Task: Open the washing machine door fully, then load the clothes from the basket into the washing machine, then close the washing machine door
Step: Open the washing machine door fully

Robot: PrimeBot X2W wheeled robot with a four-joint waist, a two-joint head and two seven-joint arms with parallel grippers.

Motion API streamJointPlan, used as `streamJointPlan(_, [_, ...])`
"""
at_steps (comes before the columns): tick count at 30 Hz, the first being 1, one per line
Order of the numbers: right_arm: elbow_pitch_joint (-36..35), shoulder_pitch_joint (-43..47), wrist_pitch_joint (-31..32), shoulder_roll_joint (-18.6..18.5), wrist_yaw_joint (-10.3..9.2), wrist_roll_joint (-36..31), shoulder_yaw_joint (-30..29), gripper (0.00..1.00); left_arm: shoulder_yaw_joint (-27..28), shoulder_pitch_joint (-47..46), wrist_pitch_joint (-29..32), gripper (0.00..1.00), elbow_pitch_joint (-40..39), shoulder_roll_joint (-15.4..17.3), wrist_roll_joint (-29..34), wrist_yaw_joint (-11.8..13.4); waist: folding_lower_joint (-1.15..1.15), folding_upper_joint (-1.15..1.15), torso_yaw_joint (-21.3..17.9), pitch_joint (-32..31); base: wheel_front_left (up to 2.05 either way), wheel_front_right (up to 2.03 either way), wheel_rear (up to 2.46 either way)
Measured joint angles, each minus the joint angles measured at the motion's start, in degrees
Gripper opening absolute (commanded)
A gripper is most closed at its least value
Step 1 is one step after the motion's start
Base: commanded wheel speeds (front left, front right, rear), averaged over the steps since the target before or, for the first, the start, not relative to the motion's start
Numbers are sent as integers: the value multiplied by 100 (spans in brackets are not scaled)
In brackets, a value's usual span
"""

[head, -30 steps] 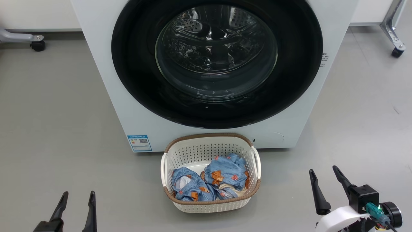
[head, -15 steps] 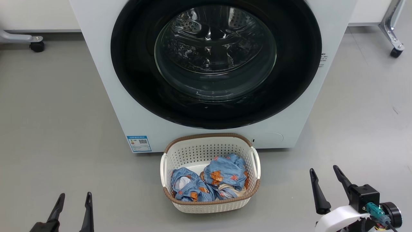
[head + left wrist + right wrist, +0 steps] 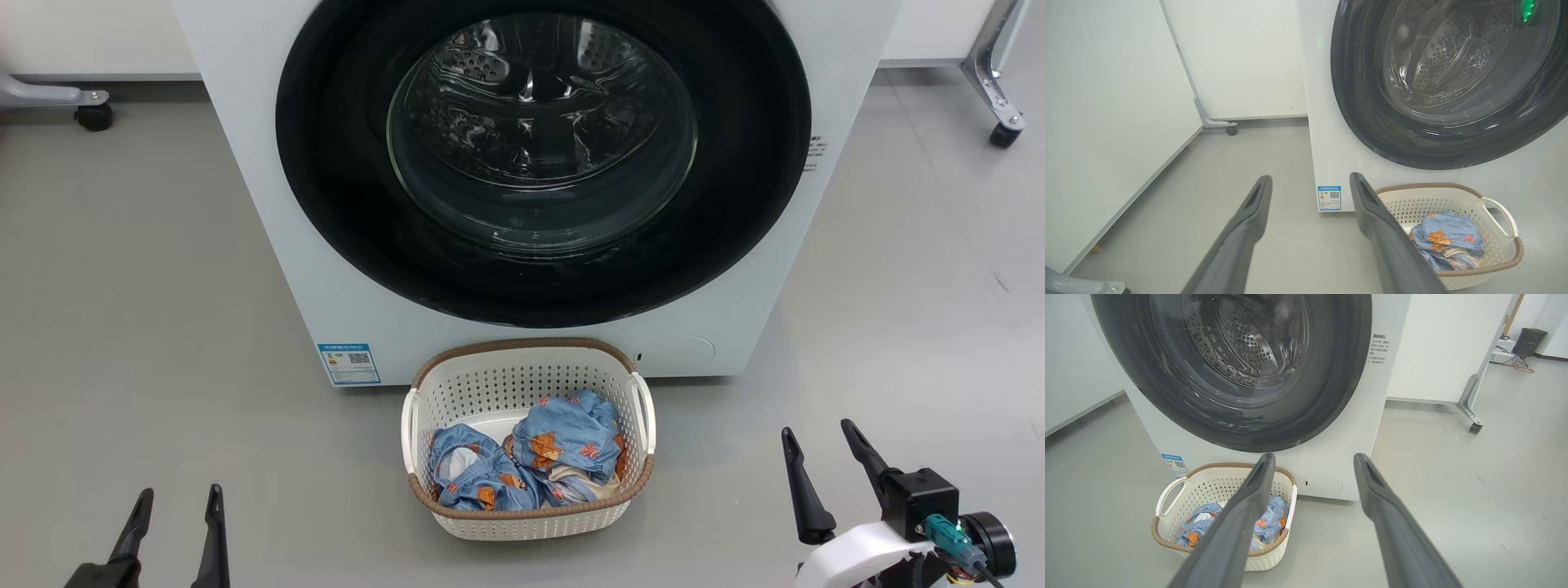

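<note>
Obs: basket [image 3: 526,523], w/ clothes [image 3: 563,445] piled inside, at 6 o'clock below washing machine [image 3: 269,261]; door [image 3: 343,163] shut. Pincers both spread wide, empty: left gripper [image 3: 181,490] at 7, right gripper [image 3: 816,427] at 5.

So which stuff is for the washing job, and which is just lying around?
For the job: washing machine, washing machine door, basket, clothes.
Just lying about: wheeled partition leg, black bin, cables.
</note>
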Motion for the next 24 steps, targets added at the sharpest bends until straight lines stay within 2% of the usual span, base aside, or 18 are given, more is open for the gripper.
streamJointPlan(19, [0, 2, 0, 16, 44, -34, -42, 100, 20, -2, 0, 100, -30, -5, -1, 0, 0, 0, -68, 39, 70, 70, -140])
streamJointPlan(24, [0, 2, 0, 20, 47, -34, -68, 100, 212, -12, 0, 100, -131, -81, -53, -1, 0, 0, -74, 42, 91, 90, -180])
